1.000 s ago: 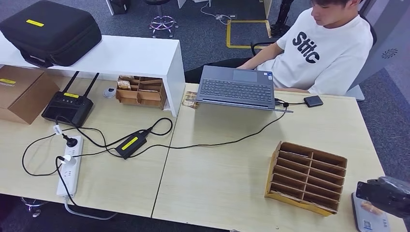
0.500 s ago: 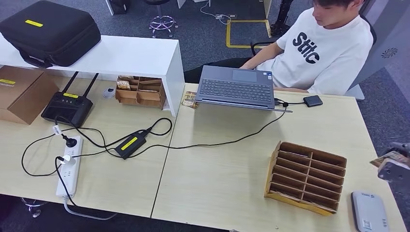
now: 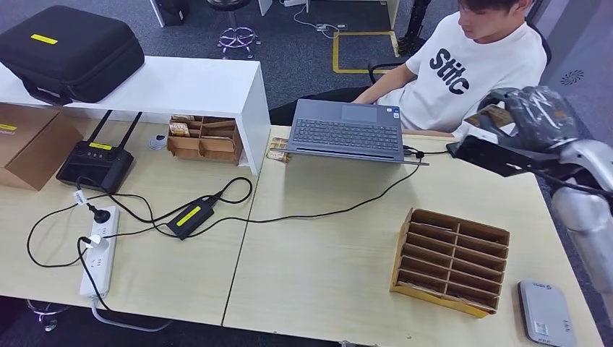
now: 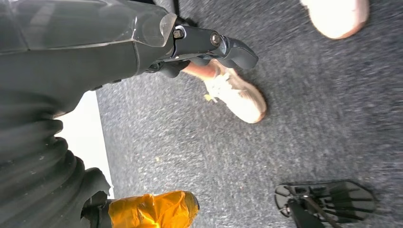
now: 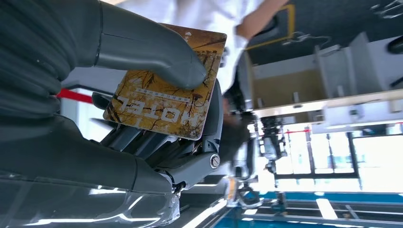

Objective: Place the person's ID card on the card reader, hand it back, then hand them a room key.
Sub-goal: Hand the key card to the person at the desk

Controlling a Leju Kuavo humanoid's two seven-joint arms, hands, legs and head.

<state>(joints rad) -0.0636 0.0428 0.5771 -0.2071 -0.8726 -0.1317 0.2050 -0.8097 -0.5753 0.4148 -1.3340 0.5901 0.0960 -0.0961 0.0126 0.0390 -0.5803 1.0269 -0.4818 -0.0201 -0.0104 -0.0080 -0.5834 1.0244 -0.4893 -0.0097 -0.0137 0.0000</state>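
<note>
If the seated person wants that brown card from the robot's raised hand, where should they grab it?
By the free end of the card, the part sticking out past the thumb. The right hand pinches one end between thumb and fingers, so the far edge and corners are bare. Coming from the person's own side, opposite the palm, looks easiest.

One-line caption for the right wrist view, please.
Right robot hand pinches a yellow-brown card printed HOTEL under its thumb, raised toward a person in white.

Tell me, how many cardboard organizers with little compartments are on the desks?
2: a cardboard slotted organizer near the card reader, and a smaller cardboard organizer tucked under the white shelf.
</note>
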